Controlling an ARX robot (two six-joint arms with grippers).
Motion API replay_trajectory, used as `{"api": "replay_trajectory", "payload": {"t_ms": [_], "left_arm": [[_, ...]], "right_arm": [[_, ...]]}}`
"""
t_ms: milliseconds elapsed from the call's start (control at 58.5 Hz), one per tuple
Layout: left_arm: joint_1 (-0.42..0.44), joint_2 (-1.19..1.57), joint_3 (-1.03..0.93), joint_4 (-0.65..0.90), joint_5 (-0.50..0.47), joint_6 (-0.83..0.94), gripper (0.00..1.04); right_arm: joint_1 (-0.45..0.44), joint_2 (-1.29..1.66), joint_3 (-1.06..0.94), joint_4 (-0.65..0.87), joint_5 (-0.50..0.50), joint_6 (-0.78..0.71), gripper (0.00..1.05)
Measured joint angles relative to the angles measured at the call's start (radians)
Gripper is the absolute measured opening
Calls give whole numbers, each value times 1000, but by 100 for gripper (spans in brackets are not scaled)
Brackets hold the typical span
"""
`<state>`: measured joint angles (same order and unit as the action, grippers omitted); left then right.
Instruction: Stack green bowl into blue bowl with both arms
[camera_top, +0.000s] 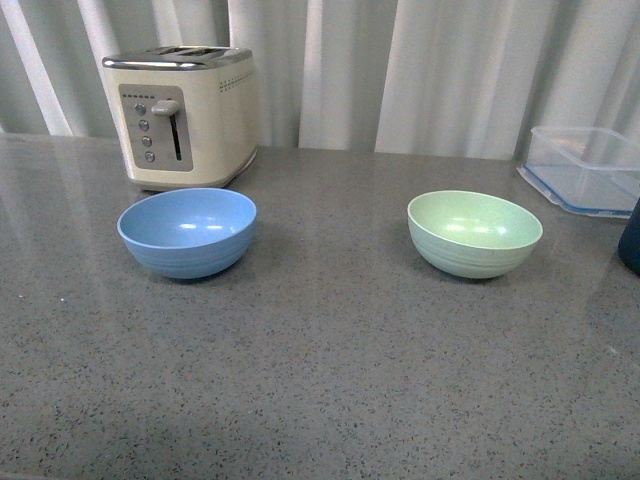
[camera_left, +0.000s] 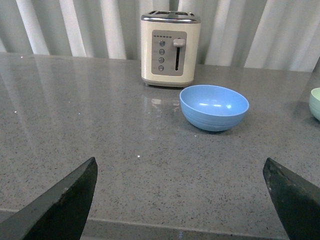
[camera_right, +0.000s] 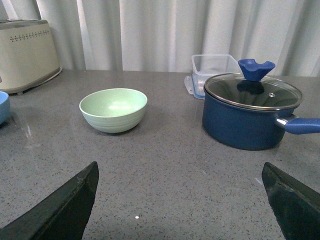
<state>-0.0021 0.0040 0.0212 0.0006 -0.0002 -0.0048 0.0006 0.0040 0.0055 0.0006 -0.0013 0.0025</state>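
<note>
The blue bowl (camera_top: 187, 231) sits upright and empty on the grey counter at the left, in front of the toaster. It also shows in the left wrist view (camera_left: 214, 106). The green bowl (camera_top: 474, 232) sits upright and empty at the right, well apart from the blue one; it also shows in the right wrist view (camera_right: 113, 109). Neither arm shows in the front view. My left gripper (camera_left: 180, 170) is open and empty, low over the counter's near edge, short of the blue bowl. My right gripper (camera_right: 180, 172) is open and empty, short of the green bowl.
A cream toaster (camera_top: 182, 116) stands behind the blue bowl. A clear plastic container (camera_top: 588, 168) sits at the back right. A dark blue pot with a glass lid (camera_right: 251, 110) stands right of the green bowl. White curtains hang behind the counter.
</note>
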Motion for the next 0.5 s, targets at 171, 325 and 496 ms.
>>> {"api": "replay_trajectory", "payload": {"t_ms": [171,325,496], "left_arm": [[0,0,0,0,0,0,98],[0,0,0,0,0,0,98],[-80,122,69,-174,-217,-25,98]], "right_arm": [[0,0,0,0,0,0,95],[0,0,0,0,0,0,95],[0,0,0,0,0,0,95]]}}
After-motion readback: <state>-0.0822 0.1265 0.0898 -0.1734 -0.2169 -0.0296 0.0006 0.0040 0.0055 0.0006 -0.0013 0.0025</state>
